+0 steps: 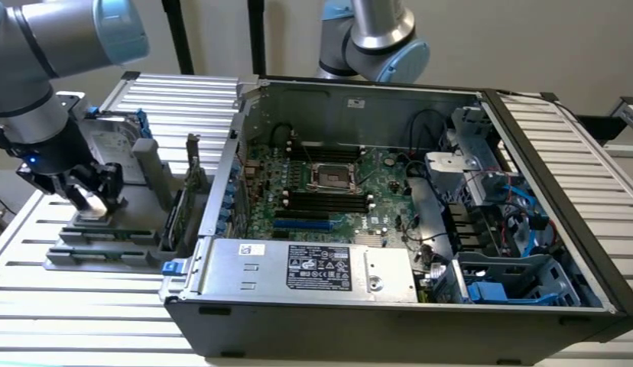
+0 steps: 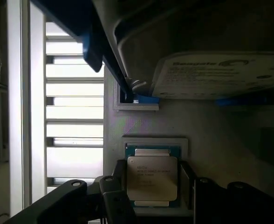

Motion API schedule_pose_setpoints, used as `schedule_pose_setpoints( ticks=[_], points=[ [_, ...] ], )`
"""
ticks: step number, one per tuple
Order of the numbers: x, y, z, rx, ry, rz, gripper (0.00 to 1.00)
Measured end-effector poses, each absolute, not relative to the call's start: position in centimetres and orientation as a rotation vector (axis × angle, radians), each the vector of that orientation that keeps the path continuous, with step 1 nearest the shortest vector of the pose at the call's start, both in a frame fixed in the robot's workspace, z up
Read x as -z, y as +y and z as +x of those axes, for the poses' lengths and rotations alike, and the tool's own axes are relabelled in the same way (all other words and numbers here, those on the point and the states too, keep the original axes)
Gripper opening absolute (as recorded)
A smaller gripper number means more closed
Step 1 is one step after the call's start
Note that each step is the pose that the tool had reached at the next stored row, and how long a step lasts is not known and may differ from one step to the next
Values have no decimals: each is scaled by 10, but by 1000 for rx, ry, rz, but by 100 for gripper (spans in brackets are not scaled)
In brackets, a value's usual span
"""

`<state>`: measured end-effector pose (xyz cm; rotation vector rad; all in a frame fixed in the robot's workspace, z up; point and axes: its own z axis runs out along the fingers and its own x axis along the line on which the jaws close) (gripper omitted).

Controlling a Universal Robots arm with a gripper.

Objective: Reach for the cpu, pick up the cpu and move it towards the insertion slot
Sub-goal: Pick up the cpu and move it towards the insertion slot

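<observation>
- We see the gripper (image 1: 92, 205) down on the grey parts holder (image 1: 102, 248), at the exterior view's left and outside the computer case (image 1: 398, 325).
- In the wrist view the gripper (image 2: 153, 196) has its dark fingers (image 2: 119, 184) set against two opposite edges of the cpu (image 2: 152, 177), so we read it as clamped on the chip.
- The cpu lies flat in a shallow recess with a pale frame (image 2: 155, 140), not yet lifted. Its silvery top faces up and a thin green border shows around it.
- The hard drive (image 2: 211, 74) with blue rails stands close behind the recess and hangs over part of the holder, so room is tight on that side.
- An upright card (image 1: 192, 164) and the case's side wall (image 1: 233, 153) stand between the holder and the motherboard.
- The insertion slot (image 1: 334, 177) sits well apart from the gripper, inside the open-topped case. It has a shiny square frame and a dark centre, and we see nothing over it.
- Long black memory slots (image 1: 322, 202) lie just beside the insertion slot, and cables crowd the case towards the exterior view's right.
- The boxed power supply (image 1: 306, 267) fills the near part of the case.
- Everything rests on a white slatted table (image 1: 72, 313), with a pale wall behind.
- A second arm (image 1: 373, 38) hangs behind the case.
</observation>
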<state>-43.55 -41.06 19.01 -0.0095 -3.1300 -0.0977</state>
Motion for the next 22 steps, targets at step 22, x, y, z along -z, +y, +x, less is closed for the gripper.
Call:
schedule_pose_setpoints(
  ticks=[22],
  points=[
    [-279, -411, -424, 98, -3129, -10, 55]
  ],
)
